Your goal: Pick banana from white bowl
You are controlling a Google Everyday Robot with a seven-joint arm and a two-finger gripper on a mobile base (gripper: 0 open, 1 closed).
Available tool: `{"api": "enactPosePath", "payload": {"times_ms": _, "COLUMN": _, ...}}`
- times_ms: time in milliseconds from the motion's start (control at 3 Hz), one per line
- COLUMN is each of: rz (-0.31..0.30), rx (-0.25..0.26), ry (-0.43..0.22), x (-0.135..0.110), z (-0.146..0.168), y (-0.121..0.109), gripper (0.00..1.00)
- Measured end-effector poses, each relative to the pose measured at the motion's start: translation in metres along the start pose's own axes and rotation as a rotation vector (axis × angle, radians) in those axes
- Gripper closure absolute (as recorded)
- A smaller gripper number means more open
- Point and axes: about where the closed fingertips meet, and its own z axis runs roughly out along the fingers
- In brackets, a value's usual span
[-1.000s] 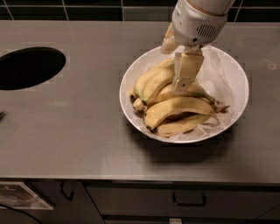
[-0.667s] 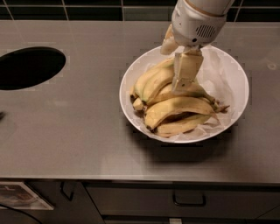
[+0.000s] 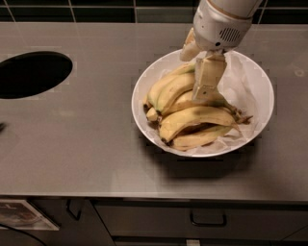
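Note:
The white bowl [image 3: 136, 113] stands on the grey counter, right of centre, lined with crinkled white paper. Several yellow bananas lie in it. The plump, slightly greenish banana [image 3: 166, 90] lies at the upper left of the pile, with longer yellow bananas [image 3: 197, 117] in front of it. My gripper [image 3: 204, 85] comes down from the top right and hovers over the bowl, above the pile just right of the plump banana. It hides part of the bananas under it.
A dark round hole [image 3: 31, 74] is cut into the counter at the left. A dark tiled wall [image 3: 96, 9] runs along the back. The counter's front edge has drawers with handles [image 3: 208, 223] below it.

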Motion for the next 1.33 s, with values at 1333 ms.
{"api": "enactPosePath", "payload": {"times_ms": 1333, "rz": 0.003, "rx": -0.049, "ry": -0.009, "x": 0.004, "z": 0.018, "y": -0.014, "gripper": 0.34}}
